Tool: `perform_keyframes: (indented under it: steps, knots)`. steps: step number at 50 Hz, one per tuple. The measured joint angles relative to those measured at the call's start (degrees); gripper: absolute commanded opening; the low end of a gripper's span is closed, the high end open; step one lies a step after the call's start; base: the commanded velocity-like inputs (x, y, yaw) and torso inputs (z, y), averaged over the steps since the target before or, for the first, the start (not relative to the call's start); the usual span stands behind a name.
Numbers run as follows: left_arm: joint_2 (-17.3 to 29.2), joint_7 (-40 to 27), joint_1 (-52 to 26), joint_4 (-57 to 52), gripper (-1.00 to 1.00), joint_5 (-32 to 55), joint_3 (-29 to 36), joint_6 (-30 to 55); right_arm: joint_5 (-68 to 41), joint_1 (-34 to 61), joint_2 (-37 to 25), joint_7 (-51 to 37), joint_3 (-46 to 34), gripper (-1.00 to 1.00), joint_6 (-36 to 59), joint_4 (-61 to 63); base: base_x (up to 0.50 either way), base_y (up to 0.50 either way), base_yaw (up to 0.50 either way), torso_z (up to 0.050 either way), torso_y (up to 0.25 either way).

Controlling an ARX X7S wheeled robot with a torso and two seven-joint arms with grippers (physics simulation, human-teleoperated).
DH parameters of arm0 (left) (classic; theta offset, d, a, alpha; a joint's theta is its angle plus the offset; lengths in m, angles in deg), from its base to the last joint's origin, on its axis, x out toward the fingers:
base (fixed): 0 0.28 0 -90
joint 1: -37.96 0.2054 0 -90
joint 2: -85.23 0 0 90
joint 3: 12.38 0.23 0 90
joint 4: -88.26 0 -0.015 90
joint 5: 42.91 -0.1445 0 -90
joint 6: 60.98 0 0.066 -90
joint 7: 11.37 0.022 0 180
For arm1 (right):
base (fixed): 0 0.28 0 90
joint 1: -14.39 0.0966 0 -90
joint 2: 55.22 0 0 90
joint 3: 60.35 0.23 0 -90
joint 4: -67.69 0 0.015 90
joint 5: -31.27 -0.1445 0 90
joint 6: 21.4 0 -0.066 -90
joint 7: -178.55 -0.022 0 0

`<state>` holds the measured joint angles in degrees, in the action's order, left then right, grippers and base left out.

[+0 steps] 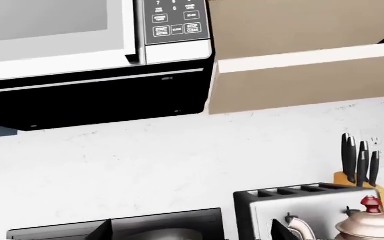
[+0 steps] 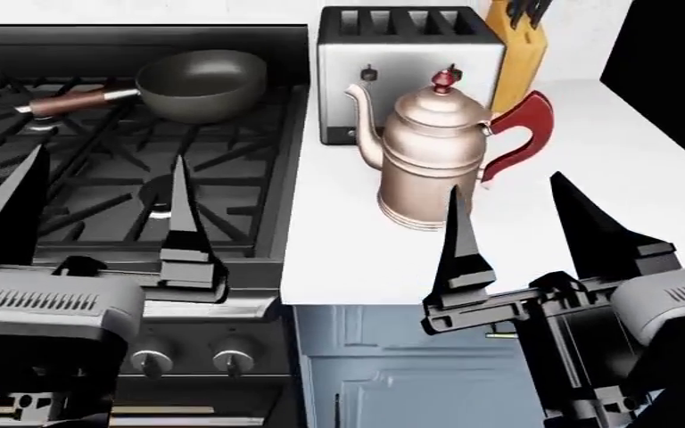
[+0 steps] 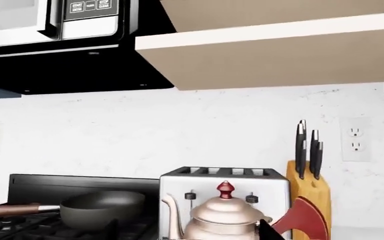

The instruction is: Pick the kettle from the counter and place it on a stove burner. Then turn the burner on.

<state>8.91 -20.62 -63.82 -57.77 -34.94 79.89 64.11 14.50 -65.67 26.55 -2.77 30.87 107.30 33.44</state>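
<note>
Microwave (image 1: 92, 55) with keypad panel (image 1: 175, 20) up high, beige cabinet (image 1: 305, 60) beside it. White wall (image 1: 178, 160) below. Low in view: toaster (image 1: 299, 210), knife block (image 1: 362, 165) with dark handles behind it, kettle (image 1: 372, 222) lid with red knob, stove back panel (image 1: 145, 227).

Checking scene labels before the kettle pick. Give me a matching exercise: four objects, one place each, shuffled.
Things:
1. kettle
2. frying pan
3. toaster
4. knife block

Places:
A. on the stove's back grate
B. on the counter, nearest the right claw
C. far corner of the counter, right of the toaster
D. on the counter, directly behind the kettle

Pairs: 1-B, 2-A, 3-D, 4-C
</note>
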Motion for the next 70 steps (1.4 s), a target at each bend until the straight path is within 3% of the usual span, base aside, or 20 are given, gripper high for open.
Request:
perform_keyframes:
  steps: [30, 40, 58, 70]
  knots:
    - [1.2, -0.7, -0.1, -2.1, 1.00, 3.8, -1.4, 0.6, 0.1, -1.1, -1.9, -1.6, -2.6, 1.00, -3.9, -0.2, 0.31, -0.49, 0.00, 0.000, 0.001]
    - [2.0, -0.9, 0.0, -2.5, 1.00, 5.1, -1.3, 0.2, -5.3, 0.9, -2.2, -2.0, -0.3, 1.00, -0.9, 0.1, 0.04, -0.04, 0.00, 0.000, 0.000]
    - [3.9, -2.3, 0.1, -3.0, 1.00, 8.9, -2.4, -0.4, -23.2, 32.7, -9.1, -3.0, 3.6, 1.00, 28.6, -10.2, 0.00, 0.00, 0.00, 0.000, 0.000]
    - [5.0, -3.3, 0.0, -2.8, 1.00, 10.3, -2.0, -1.0, -28.2, 46.5, -14.6, 3.0, -2.6, 1.00, 36.8, -18.5, 0.00, 0.00, 0.00, 0.000, 0.000]
